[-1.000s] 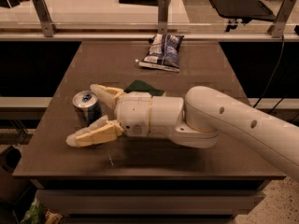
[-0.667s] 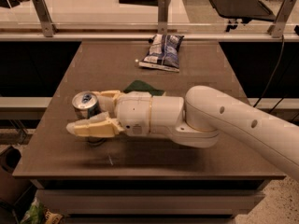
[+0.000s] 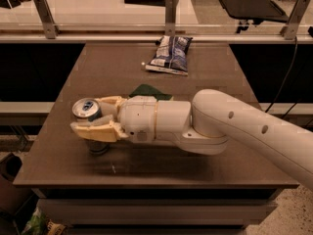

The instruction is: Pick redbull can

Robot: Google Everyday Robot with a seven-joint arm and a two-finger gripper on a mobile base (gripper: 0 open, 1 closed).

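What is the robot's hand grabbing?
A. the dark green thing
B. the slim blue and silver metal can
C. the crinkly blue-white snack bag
B: the gripper, at the table's left side, is shut with a finger on each side of the slim blue and silver metal redbull can.

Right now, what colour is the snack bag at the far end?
The snack bag is blue and white, camera view; end effector grips the redbull can.
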